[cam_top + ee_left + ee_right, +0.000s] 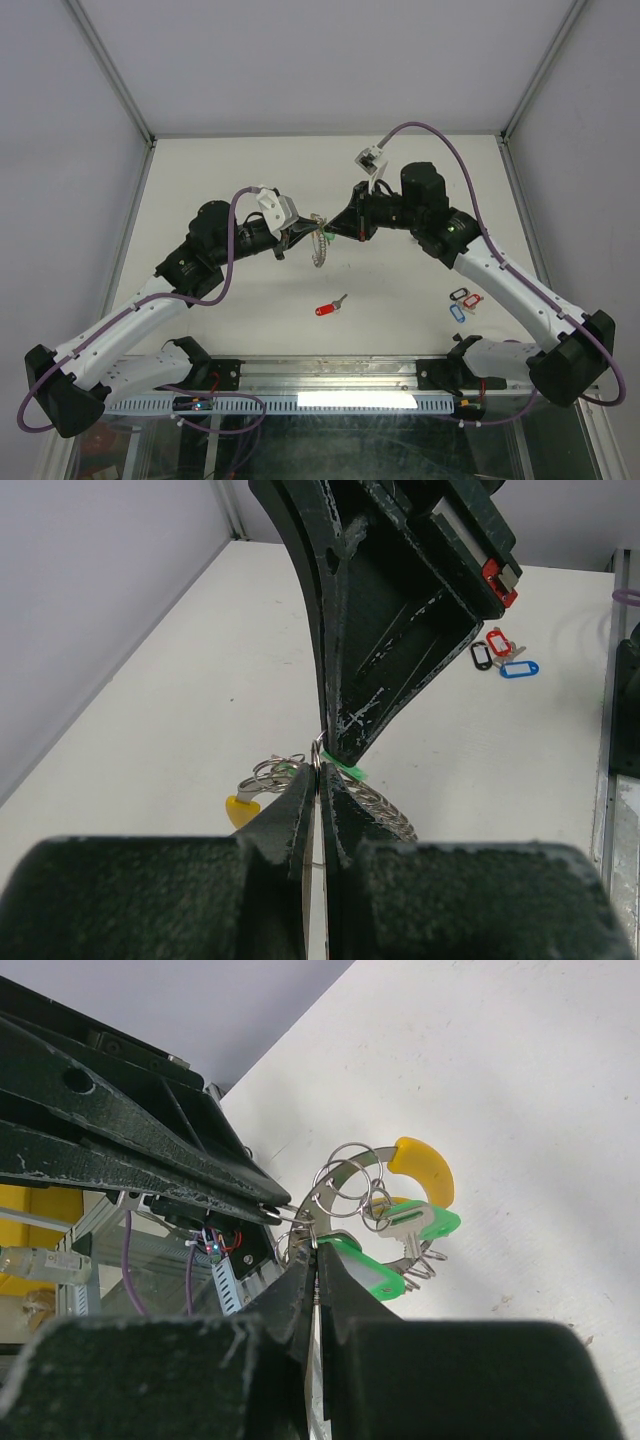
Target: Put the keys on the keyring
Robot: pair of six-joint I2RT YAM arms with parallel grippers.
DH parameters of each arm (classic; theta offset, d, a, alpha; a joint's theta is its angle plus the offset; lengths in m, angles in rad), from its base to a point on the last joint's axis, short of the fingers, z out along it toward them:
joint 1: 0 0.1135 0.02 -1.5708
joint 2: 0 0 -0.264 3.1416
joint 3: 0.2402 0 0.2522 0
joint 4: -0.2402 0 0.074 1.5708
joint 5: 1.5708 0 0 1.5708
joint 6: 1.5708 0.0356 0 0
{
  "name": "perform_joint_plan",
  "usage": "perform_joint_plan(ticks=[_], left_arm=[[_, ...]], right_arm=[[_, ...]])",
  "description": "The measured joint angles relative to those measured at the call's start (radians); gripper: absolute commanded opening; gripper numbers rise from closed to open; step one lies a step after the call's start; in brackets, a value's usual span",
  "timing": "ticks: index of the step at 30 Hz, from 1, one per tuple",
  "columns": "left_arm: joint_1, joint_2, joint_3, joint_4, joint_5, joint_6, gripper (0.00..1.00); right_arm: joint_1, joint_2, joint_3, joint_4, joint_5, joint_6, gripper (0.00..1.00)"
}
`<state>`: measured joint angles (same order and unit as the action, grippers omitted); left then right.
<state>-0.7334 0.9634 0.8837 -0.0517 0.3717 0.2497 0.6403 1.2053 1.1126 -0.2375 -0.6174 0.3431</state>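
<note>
Silver wire joins the two arms. In the top view the keyring (318, 245) hangs above the table (400, 180) at mid-width, between the tips of the left fingers (296, 236) and the right fingers (346, 222).

Top view only:
- A red key (330, 307) lies alone on the table, nearer the arm bases than the keyring and well apart from it.
- How the fingers grip cannot be told from this view.

Top and left wrist views:
- A cluster of tags (463, 302) (black, red, blue) lies beside the right arm (510, 280). The left wrist view shows the same cluster (500, 655) far out on the table. The right wrist view does not show it.

Left wrist view:
- The left fingers (295, 815) are pressed together, with a thin silver wire in the seam between them.
- The right fingers (370, 630) come down from above; their tip meets the left tip at the wire.
- The coiled part of the keyring (385, 805) shows to the right, and a yellow tag (240, 810) to the left.

Right wrist view:
- The right fingers (290, 1295) are likewise closed, with the wire clamped in their seam.
- The left fingers (150, 1150) enter from the left, their tip touching the same wire.
- A yellow tag (425, 1165), two green tags (425, 1222) and several small rings (350, 1175) hang bunched on the keyring (428, 1260), just beside the fingertips.
</note>
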Motion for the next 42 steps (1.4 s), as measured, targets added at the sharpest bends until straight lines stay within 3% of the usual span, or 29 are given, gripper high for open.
perform_joint_plan(ticks=[15,19,33,42], left_arm=[[0.000,0.000,0.000,0.000,0.000,0.000,0.00],[0.000,0.000,0.000,0.000,0.000,0.000,0.00],[0.000,-0.009,0.000,0.001,0.001,-0.009,0.00],[0.000,-0.049,-0.018,0.079,0.057,-0.109,0.00]], right_arm=[[0.000,0.015,0.015,-0.015,-0.016,-0.001,0.00],[0.000,0.014,0.017,-0.016,-0.015,-0.011,0.11],[0.000,-0.068,0.019,-0.053,-0.013,-0.132,0.31],[0.000,-0.214,-0.018,0.027,-0.060,-0.320,0.36]])
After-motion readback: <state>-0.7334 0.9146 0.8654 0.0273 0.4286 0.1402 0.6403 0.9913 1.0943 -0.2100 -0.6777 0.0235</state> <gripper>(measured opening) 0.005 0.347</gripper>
